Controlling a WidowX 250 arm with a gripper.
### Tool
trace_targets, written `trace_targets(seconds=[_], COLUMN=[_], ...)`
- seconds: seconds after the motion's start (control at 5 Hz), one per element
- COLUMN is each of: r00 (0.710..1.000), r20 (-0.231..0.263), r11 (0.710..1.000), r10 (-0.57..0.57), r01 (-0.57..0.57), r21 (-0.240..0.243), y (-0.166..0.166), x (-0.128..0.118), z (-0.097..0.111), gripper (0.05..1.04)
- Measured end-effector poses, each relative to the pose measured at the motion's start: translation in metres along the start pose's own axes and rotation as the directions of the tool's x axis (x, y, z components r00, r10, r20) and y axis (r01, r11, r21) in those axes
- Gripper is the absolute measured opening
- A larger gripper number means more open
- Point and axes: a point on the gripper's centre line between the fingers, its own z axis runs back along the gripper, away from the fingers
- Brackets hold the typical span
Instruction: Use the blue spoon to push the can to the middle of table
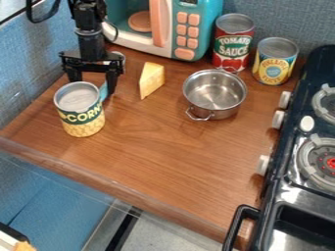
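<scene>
Near left side of tabletop (173, 159), corn can (82, 115) stands upright, off middle. Hand (93, 86) just behind, fingers spread; blue sliver (103, 91), likely spoon, by one finger. Grasping step, seemingly; next, close on spoon, then push can inward.

Black arm (89, 29) upper left, tool (93, 86) hanging down; fingers (112, 79) apart

So it's a brown wood-grain tabletop (150, 152), with a green-and-yellow can (82, 115) right in front of the gripper (93, 87). Going rightward in view from the gripper: cheese wedge (152, 80), metal pot (214, 94), then a red can (232, 44) and blue-and-yellow can (275, 62). Toy microwave (182, 33) sits behind and rightward.
</scene>
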Motion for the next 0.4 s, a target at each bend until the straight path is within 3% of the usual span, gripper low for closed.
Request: trace_targets(seconds=[0.2, 0.4], r00=[1.000, 1.000], r20=[-0.003, 0.006], r11=[1.000, 1.000], r10=[-0.005, -0.006], r01=[0.005, 0.006], r21=[0.012, 0.002], y=[-0.0078, -0.0101], x=[0.0010, 0.0018], z=[-0.0020, -0.0026], gripper=[0.999, 0.925])
